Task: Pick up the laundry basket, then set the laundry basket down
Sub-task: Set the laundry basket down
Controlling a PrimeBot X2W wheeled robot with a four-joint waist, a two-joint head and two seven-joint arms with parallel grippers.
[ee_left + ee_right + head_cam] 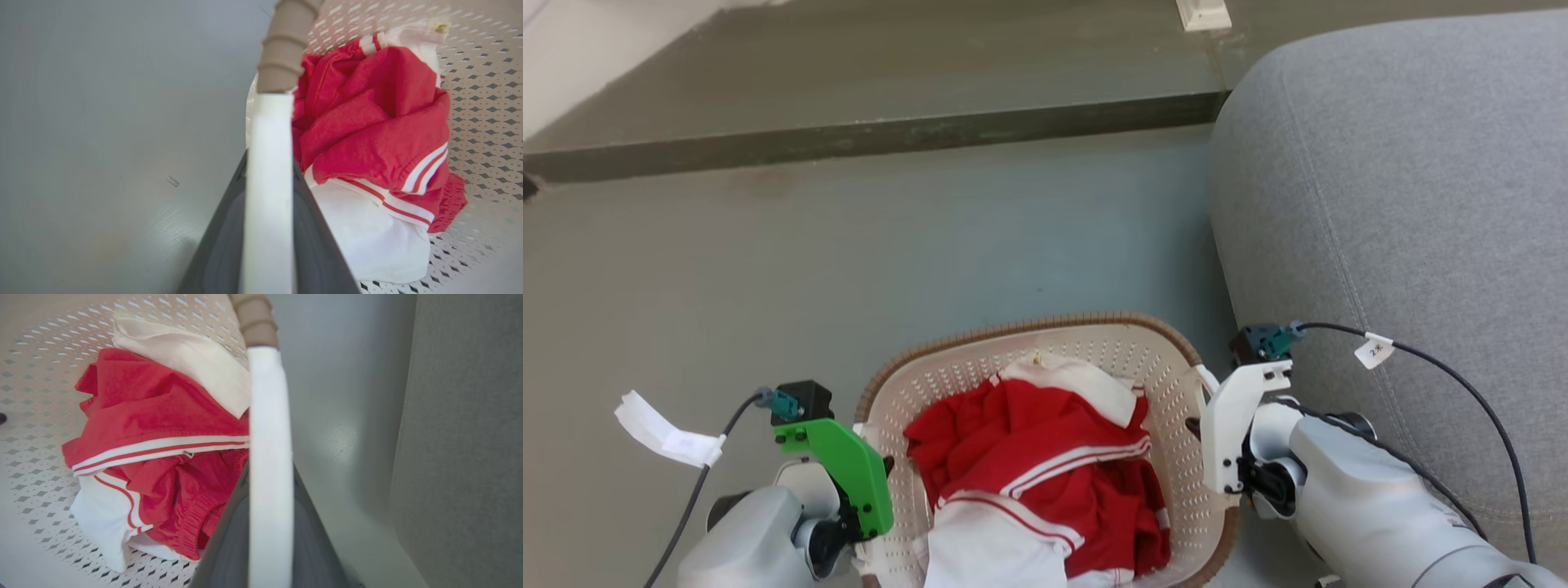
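Beside the sofa (1405,204), at the floor's (849,269) near edge, left gripper (269,159) and right gripper (270,469) each pinch a side handle (267,122) of the laundry basket (1094,331), opposite grips keeping its clothes (1029,457) level; perhaps not yet lifted.

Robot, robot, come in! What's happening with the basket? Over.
Left gripper, right gripper each shut on laundry basket. Red and white clothes inside. Grey sofa close on right.
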